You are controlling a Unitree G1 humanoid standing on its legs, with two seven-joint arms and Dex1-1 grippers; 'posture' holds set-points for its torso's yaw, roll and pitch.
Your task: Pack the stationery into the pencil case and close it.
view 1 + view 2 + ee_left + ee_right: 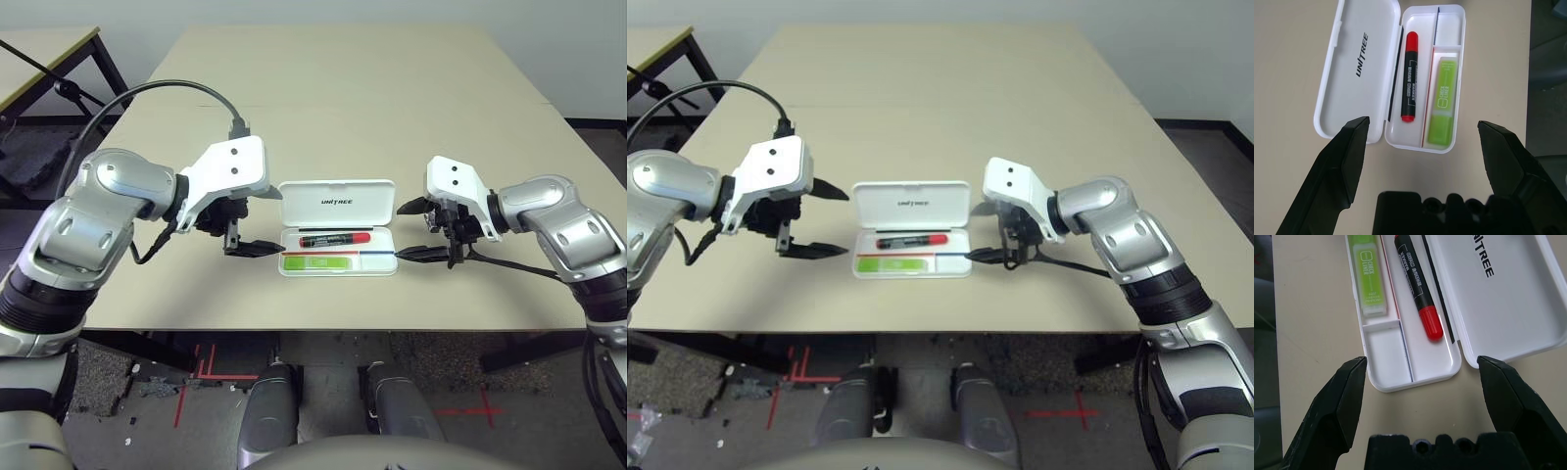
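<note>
The white pencil case [304, 208] lies open on the table between my two grippers, its lid with the dark print standing up at the back. A red marker [335, 239] with a black body lies in the tray's rear compartment. The green stick [321, 262] lies flat in the front compartment. The small end section [1385, 345] of the tray holds nothing. My left gripper [260, 220] is open just left of the case, touching nothing. My right gripper [402, 231] is open at the case's right end, its lower finger [416, 255] close to the tray's corner.
The beige table [343, 98] stretches far behind the case. A black cable [167, 90] arcs over my left arm. A second table [39, 54] stands at the far left, and dark floor lies beyond the table's edges.
</note>
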